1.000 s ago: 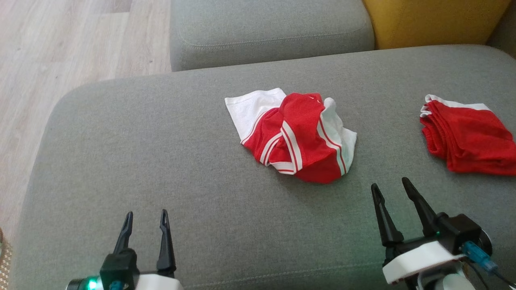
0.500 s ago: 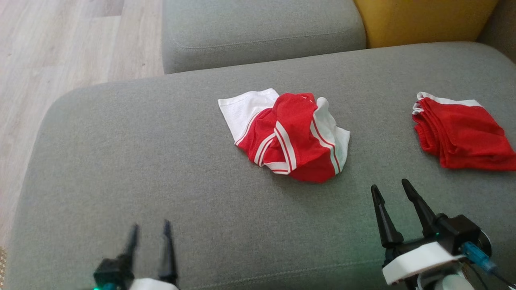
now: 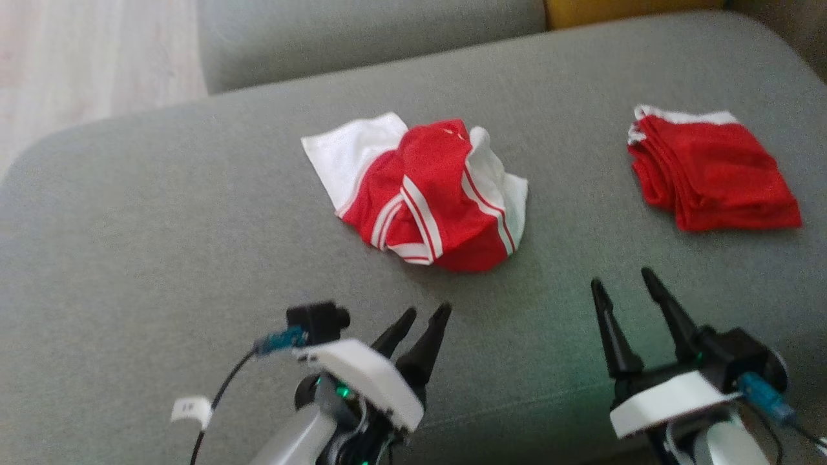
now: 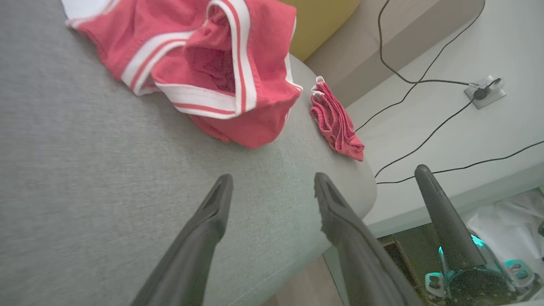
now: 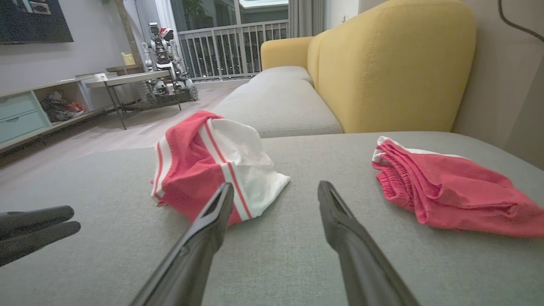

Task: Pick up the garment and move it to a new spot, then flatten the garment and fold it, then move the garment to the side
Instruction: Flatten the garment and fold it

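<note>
overlapping garment (image 3: 426,194) folds, shape unclear

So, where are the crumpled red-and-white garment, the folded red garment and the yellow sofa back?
crumpled red-and-white garment (image 3: 439,168): head view, its central red panel.
folded red garment (image 3: 711,171): head view, middle of top layer.
yellow sofa back (image 5: 395,68): right wrist view, its front face.

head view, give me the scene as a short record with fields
surface: grey sofa cushion
target: crumpled red and white garment, mid-cushion, untouched
other item: folded red garment, to its right, apart
left gripper: open, short of the crumpled garment
right gripper: open, holding nothing
</note>
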You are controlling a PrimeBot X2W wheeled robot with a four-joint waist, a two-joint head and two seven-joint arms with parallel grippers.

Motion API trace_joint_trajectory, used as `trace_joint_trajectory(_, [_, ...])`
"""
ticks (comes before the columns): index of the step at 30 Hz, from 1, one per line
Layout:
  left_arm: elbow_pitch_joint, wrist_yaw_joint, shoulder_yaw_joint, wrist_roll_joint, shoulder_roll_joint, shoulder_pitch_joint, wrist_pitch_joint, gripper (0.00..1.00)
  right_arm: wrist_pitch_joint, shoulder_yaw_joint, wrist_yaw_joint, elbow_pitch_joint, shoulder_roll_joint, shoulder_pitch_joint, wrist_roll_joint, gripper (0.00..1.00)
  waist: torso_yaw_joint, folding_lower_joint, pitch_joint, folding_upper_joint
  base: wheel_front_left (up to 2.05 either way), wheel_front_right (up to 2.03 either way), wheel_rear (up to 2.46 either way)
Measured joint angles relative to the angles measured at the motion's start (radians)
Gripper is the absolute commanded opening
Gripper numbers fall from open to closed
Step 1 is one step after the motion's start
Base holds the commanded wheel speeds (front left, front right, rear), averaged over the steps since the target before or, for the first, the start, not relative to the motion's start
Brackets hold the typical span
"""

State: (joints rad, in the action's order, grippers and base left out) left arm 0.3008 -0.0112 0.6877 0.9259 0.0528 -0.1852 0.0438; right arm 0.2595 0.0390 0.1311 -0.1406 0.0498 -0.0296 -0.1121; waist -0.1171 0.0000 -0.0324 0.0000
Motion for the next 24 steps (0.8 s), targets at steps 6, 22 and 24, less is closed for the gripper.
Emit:
trace_joint_trajectory(6, [0.063,-0.036,0.056,0.187,-0.001,-0.145,0.015,1.0,0.0,-0.014,0.0,0.018,0.0,0.063,0.0,1.0,-0.044,0.0,-0.082,0.0,0.0,0.0,0.0])
trace_joint_trajectory(22, [0.214,-0.05,0.136,0.411,-0.004,-0.375,0.171,1.0,0.0,-0.023,0.0,0.039,0.0,0.12,-0.001,1.0,-0.116,0.0,-0.193,0.0,0.0,0.0,0.0])
trace_joint_trajectory(24, [0.226,-0.05,0.133,0.417,-0.004,-0.379,0.183,1.0,0.0,-0.023,0.0,0.039,0.0,0.122,-0.001,1.0,-0.116,0.0,-0.195,0.0,0.0,0.0,0.0])
